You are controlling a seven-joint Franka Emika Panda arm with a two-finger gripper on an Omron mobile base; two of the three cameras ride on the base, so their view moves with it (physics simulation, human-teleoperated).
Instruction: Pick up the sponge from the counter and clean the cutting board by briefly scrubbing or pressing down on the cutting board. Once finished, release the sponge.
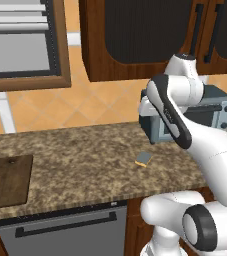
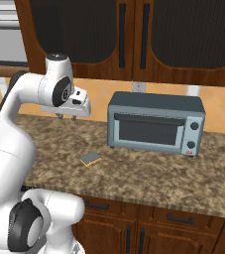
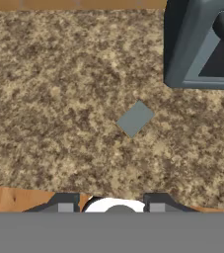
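Gripper (image 2: 67, 117) open, holding nothing, hangs high above sponge (image 1: 144, 159), which lies grey side up on counter (image 1: 75, 165) near toaster oven (image 2: 156, 124), well apart from board (image 1: 7, 181) — prob. lining up for pick.

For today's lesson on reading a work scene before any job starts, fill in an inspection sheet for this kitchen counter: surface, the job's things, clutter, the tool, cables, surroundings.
Surface: the counter, speckled brown granite, looks dry and unmarked.
Job's things: the sponge lies flat on the counter in front of the toaster oven, untouched; the cutting board lies flat at the counter's far left end, well apart from the sponge.
Clutter: the toaster oven stands at the back, door shut.
Tool: the tool hangs above the counter, over the sponge, holding nothing; open.
Cables: nothing seen.
Surroundings: dark wood wall cabinets above, orange tiled wall behind.
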